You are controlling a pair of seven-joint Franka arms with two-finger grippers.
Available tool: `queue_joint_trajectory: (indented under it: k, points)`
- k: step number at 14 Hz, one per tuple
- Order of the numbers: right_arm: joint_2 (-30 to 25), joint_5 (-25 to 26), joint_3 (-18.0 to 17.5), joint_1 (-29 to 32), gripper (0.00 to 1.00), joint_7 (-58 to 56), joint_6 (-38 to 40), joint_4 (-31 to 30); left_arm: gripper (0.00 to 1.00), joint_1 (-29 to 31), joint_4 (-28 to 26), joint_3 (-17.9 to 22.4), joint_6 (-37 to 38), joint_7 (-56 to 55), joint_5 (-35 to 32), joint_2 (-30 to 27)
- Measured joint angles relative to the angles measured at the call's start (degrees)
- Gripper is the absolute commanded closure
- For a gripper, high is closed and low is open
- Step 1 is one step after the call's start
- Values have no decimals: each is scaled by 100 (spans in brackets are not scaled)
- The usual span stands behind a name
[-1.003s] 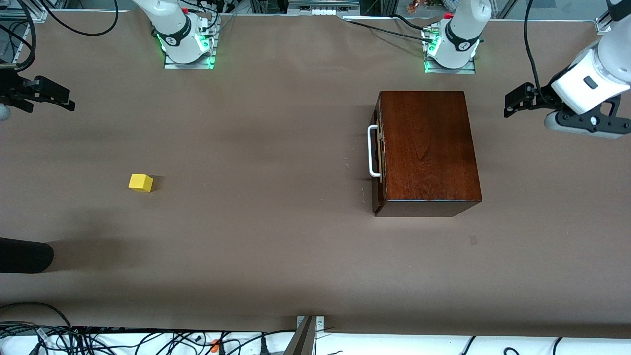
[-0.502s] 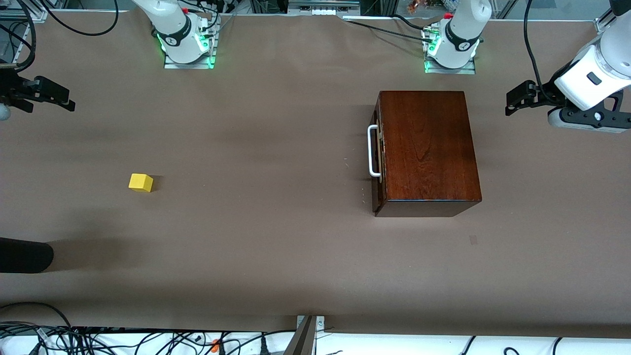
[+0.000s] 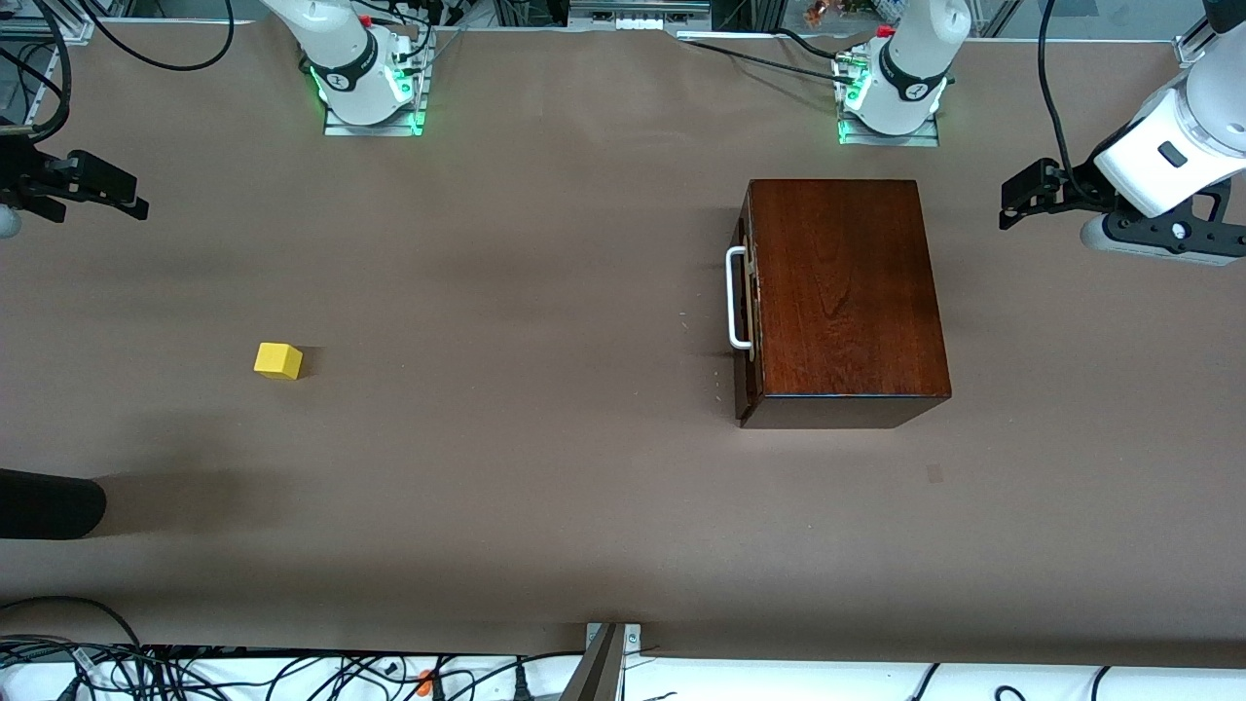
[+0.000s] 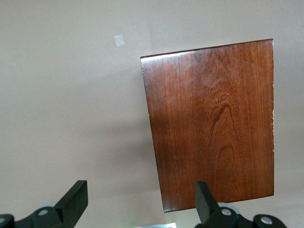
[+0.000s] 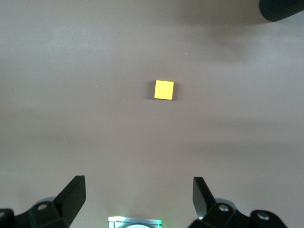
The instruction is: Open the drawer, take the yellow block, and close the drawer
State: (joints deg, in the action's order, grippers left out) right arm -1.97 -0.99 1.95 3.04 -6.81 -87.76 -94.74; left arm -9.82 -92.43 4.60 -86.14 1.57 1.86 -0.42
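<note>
Brown tabletop all around. My right pincer hangs spread wide and empty at its end, waiting. The yellow block sits out on the tabletop nearby, not inside anything. The drawer is shut. My left pincer hangs spread wide beside the cabinet. I think opening comes next: grab the white handle. No writing shows.
</note>
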Motion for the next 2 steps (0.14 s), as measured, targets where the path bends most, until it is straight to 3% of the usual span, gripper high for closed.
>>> queue_joint_trajectory:
  k: [2]
  points:
    - [0, 0, 0, 0, 0, 0, 0, 0, 0, 0, 0, 0, -9, 0, 0, 0]
